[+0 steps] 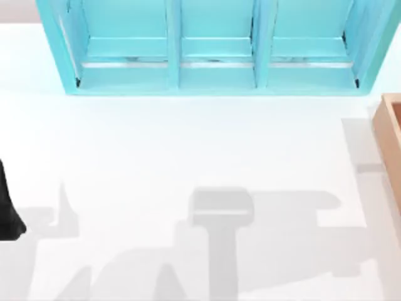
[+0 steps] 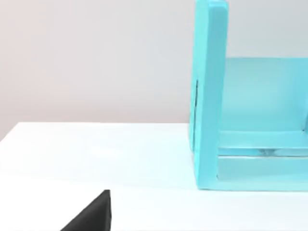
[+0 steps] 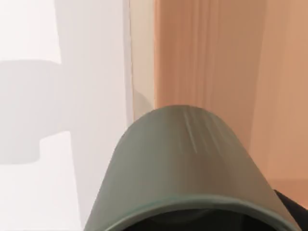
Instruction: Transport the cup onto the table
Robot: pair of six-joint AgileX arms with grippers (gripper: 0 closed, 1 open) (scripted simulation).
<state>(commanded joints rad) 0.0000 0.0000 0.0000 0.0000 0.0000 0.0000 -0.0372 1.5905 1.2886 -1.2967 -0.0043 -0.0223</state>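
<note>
Right by the wooden box (image 3: 211, 57), over its edge, the cup (image 3: 185, 163) sits close under the right wrist camera, so it's probably being carried toward the table (image 1: 188, 144). Can't tell the grip. Left arm (image 1: 7, 207) is parked well off from the box.

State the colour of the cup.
Plain olive-grey cup, dark inside; right wrist view shows it best.

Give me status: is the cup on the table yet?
Not settled. Done: the cup sits close under the right wrist camera, apparently carried. In hand: it hangs over the edge where the tan wooden box meets the white table. Left: move it over bare table, set it down, release. The left arm waits at the table's left edge.
</note>
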